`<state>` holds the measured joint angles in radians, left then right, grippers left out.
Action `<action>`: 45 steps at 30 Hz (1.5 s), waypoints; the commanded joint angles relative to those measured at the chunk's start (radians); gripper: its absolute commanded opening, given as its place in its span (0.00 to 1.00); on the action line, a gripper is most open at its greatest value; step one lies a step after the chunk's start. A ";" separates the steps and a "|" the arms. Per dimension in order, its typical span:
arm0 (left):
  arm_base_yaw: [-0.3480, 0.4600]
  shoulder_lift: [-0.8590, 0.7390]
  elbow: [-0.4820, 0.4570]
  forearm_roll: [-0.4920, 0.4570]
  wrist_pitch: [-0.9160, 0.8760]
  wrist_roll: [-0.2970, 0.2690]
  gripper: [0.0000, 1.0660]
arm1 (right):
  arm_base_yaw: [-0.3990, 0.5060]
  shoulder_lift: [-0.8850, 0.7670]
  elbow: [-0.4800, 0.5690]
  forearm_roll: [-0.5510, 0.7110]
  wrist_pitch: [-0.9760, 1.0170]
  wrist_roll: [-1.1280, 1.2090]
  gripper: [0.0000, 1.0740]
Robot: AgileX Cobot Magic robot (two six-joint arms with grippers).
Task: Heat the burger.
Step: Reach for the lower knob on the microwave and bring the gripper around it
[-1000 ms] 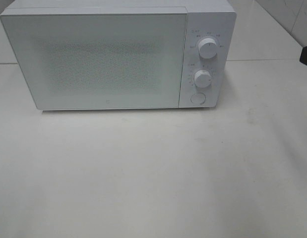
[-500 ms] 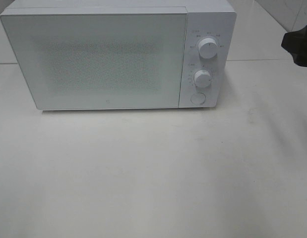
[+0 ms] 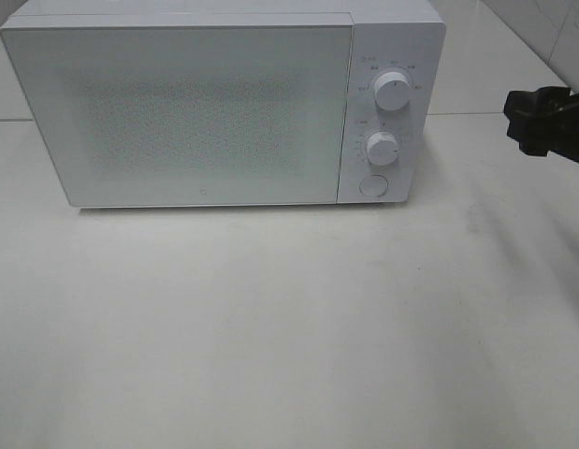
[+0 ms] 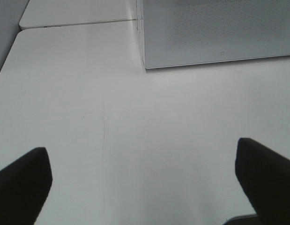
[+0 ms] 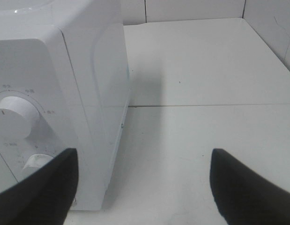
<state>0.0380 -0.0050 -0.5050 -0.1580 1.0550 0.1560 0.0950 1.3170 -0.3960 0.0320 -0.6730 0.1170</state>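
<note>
Motion comes from the right: the black right claw (image 3: pixel 528 123), spread and empty, has slid in toward the boxy white microwave (image 3: pixel 224 103), likely for its round door button (image 3: pixel 372 185). The left claw (image 4: pixel 145 180) hangs spread over the white counter (image 3: pixel 289 327). Door shut; the burger shows in no view.

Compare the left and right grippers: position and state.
The left gripper sits back from the microwave, facing a lower corner of its door; the right gripper is nearer, off the end with the knobs. The right one shows at the high view's edge; the left does not. Both are open and empty.
</note>
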 commanded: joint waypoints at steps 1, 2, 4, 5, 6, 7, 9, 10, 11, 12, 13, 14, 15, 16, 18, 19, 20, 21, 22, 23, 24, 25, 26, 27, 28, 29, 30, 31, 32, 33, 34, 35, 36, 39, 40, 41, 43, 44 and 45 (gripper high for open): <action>0.000 -0.025 0.002 0.000 -0.013 -0.008 0.95 | 0.041 0.009 0.034 0.083 -0.087 -0.090 0.70; 0.000 -0.025 0.002 0.000 -0.013 -0.008 0.95 | 0.041 0.009 0.034 0.083 -0.087 -0.090 0.70; 0.000 -0.025 0.002 0.000 -0.013 -0.008 0.95 | 0.080 0.022 0.053 0.137 -0.126 -0.141 0.70; 0.000 -0.025 0.002 0.000 -0.013 -0.008 0.95 | 0.101 0.027 0.059 0.162 -0.140 -0.166 0.70; 0.000 -0.025 0.002 0.000 -0.013 -0.008 0.95 | 0.143 0.041 0.069 0.216 -0.166 -0.204 0.70; 0.000 -0.025 0.002 0.000 -0.013 -0.008 0.95 | 0.143 0.041 0.069 0.216 -0.166 -0.204 0.70; 0.000 -0.025 0.002 0.000 -0.013 -0.008 0.95 | 0.208 0.063 0.072 0.295 -0.199 -0.263 0.70; 0.000 -0.025 0.002 0.000 -0.013 -0.008 0.95 | 0.208 0.063 0.072 0.295 -0.199 -0.263 0.70; 0.000 -0.025 0.002 0.000 -0.013 -0.008 0.95 | 0.252 0.079 0.072 0.343 -0.227 -0.300 0.70; 0.000 -0.025 0.002 0.000 -0.013 -0.008 0.95 | 0.252 0.079 0.072 0.343 -0.227 -0.300 0.70; 0.000 -0.025 0.002 0.000 -0.013 -0.008 0.95 | 0.304 0.100 0.072 0.388 -0.269 -0.335 0.70; 0.000 -0.025 0.002 0.000 -0.013 -0.008 0.95 | 0.330 0.112 0.072 0.415 -0.291 -0.351 0.70; 0.000 -0.025 0.002 0.000 -0.013 -0.008 0.95 | 0.330 0.112 0.072 0.415 -0.291 -0.351 0.70; 0.000 -0.025 0.002 0.000 -0.013 -0.008 0.95 | 0.377 0.136 0.072 0.466 -0.326 -0.370 0.70; 0.000 -0.025 0.002 0.000 -0.013 -0.008 0.95 | 0.401 0.149 0.072 0.494 -0.345 -0.377 0.70; 0.000 -0.025 0.002 0.000 -0.013 -0.008 0.95 | 0.442 0.171 0.072 0.547 -0.370 -0.378 0.70; 0.000 -0.025 0.002 0.000 -0.013 -0.008 0.95 | 0.442 0.171 0.072 0.547 -0.370 -0.378 0.70; 0.000 -0.025 0.002 0.000 -0.013 -0.008 0.95 | 0.484 0.195 0.072 0.597 -0.398 -0.378 0.70; 0.000 -0.025 0.002 0.000 -0.013 -0.008 0.95 | 0.506 0.206 0.070 0.627 -0.412 -0.378 0.70; 0.000 -0.025 0.002 0.000 -0.013 -0.008 0.95 | 0.506 0.206 0.070 0.627 -0.412 -0.378 0.70; 0.000 -0.025 0.002 0.000 -0.013 -0.008 0.95 | 0.542 0.230 0.067 0.685 -0.432 -0.379 0.70; 0.000 -0.025 0.002 0.000 -0.013 -0.008 0.95 | 0.560 0.243 0.067 0.709 -0.450 -0.379 0.70; 0.000 -0.025 0.002 0.000 -0.013 -0.008 0.95 | 0.560 0.243 0.067 0.709 -0.450 -0.379 0.70; 0.000 -0.025 0.002 0.000 -0.013 -0.008 0.95 | 0.592 0.267 0.067 0.751 -0.481 -0.379 0.70; 0.000 -0.024 0.002 0.000 -0.013 -0.008 0.95 | 0.608 0.280 0.066 0.771 -0.499 -0.379 0.70; 0.000 -0.024 0.002 0.000 -0.013 -0.008 0.95 | 0.608 0.280 0.066 0.771 -0.499 -0.379 0.70; 0.000 -0.021 0.002 0.000 -0.013 -0.008 0.95 | 0.638 0.306 0.062 0.805 -0.530 -0.380 0.70; 0.000 -0.020 0.002 0.000 -0.013 -0.008 0.95 | 0.663 0.327 0.050 0.838 -0.547 -0.383 0.70; 0.000 -0.020 0.002 0.000 -0.013 -0.008 0.95 | 0.663 0.327 0.050 0.838 -0.547 -0.383 0.70; 0.000 -0.020 0.002 0.000 -0.013 -0.008 0.95 | 0.675 0.339 0.042 0.852 -0.553 -0.389 0.70; 0.000 -0.020 0.002 0.000 -0.013 -0.008 0.95 | 0.675 0.339 0.042 0.852 -0.553 -0.389 0.70; 0.000 -0.020 0.002 0.000 -0.013 -0.008 0.95 | 0.696 0.356 0.024 0.877 -0.569 -0.419 0.70; 0.000 -0.020 0.002 0.000 -0.013 -0.008 0.95 | 0.705 0.365 0.016 0.888 -0.577 -0.435 0.70; 0.000 -0.020 0.002 0.000 -0.013 -0.008 0.95 | 0.730 0.399 -0.019 0.898 -0.600 -0.490 0.70; 0.000 -0.020 0.002 0.000 -0.013 -0.008 0.95 | 0.730 0.399 -0.019 0.898 -0.600 -0.490 0.70; 0.000 -0.020 0.002 0.000 -0.013 -0.008 0.95 | 0.739 0.416 -0.040 0.898 -0.600 -0.512 0.70; 0.000 -0.020 0.002 0.000 -0.013 -0.008 0.95 | 0.741 0.423 -0.051 0.897 -0.599 -0.513 0.70; 0.000 -0.020 0.002 0.000 -0.013 -0.008 0.95 | 0.741 0.437 -0.070 0.897 -0.597 -0.513 0.70; 0.000 -0.020 0.002 0.000 -0.013 -0.008 0.95 | 0.741 0.451 -0.089 0.899 -0.600 -0.513 0.70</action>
<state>0.0380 -0.0050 -0.5050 -0.1580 1.0550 0.1560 0.8300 1.7540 -0.4580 0.9280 -1.2070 -0.3830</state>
